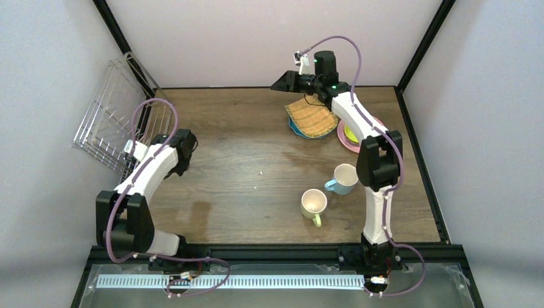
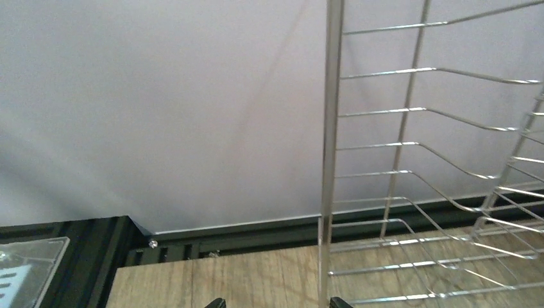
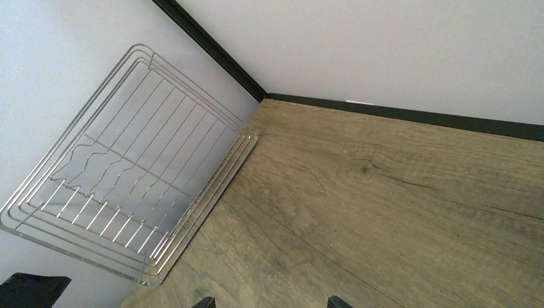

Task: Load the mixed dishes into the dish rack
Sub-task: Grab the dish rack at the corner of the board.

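Rack (image 1: 114,122): tipped up on edge at far left of counter (image 1: 244,154), leaning against left wall. Left jaws: just beside its near end, spread wide, one rack wire close to a fingertip, nothing gripped. Tan cloth (image 1: 312,117) on teal plate (image 1: 294,128) at far right; pink plate (image 1: 345,144) with bowl (image 1: 350,133) beside them, partly hidden by right arm (image 1: 375,160). Blue mug (image 1: 344,178) and yellow-green mug (image 1: 314,202): upright, near right, just beside each other. Right jaws: above the plates, wide open, empty.
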Controlling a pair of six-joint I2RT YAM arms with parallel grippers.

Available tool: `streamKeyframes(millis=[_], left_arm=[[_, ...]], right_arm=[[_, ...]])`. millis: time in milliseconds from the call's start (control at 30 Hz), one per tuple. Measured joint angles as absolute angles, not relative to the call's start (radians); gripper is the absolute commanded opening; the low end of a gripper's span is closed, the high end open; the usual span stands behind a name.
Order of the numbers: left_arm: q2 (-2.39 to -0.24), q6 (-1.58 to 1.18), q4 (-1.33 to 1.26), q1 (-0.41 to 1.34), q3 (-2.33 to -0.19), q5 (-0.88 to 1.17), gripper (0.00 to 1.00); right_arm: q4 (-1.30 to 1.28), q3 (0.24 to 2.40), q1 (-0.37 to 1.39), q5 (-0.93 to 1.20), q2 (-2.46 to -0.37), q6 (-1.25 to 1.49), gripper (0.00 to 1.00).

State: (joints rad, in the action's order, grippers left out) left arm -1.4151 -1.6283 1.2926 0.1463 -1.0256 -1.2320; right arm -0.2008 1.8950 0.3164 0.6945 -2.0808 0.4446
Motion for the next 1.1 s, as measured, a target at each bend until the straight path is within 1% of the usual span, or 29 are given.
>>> streamKeyframes(millis=[200,500,867,1100], left_arm=[[-1.432,-1.577,1.272,0.071,-1.025,-1.266,0.95],[-1.438,-1.382,1.108,-0.077,-1.015,-1.283,0.95],[-1.505,-1.262,0.988,-0.108,-1.021,-1.315,0.96],[-1.579,-1.227,0.958,-0.116,-1.078,-1.332,0.96]], right_arm=[[-0.206,1.936,0.325,0.697,-2.123,0.445,0.99],[-0.206,2.011,0.343,0.712,-2.186,0.451,0.99],[-0.199,2.082,0.344,0.731,-2.262,0.458,0.99],[-0.196,2.13,0.344,0.74,-2.307,0.464,0.99]])
